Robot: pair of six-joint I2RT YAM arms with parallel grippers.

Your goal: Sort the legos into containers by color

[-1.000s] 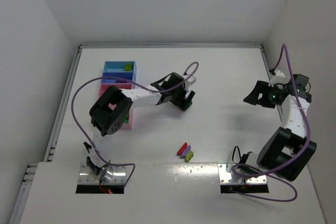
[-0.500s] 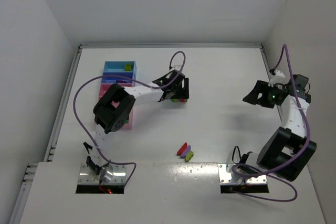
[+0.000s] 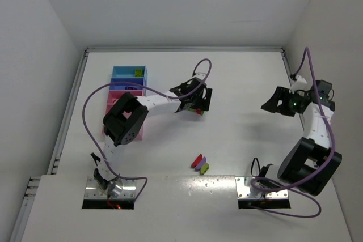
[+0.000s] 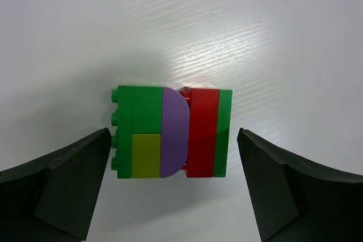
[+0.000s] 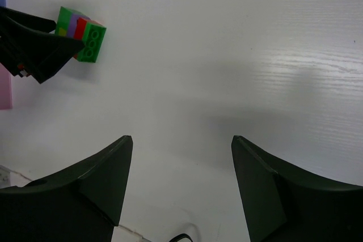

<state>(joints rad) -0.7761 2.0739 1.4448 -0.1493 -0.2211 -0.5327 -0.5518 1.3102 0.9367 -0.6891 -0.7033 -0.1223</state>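
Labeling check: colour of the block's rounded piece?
The rounded piece is purple; clearest in left wrist view.

Lego block (image 4: pixel 173 133): no lettering legible on its green, purple, red or yellow-green faces.
Containers (image 3: pixel 122 73): too small to read any label.
Surface (image 3: pixel 238 83): no readable print or sign.

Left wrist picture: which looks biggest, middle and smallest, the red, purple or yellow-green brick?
1. Red brick
2. Purple brick, only a little smaller
3. Yellow-green brick, clearly smallest
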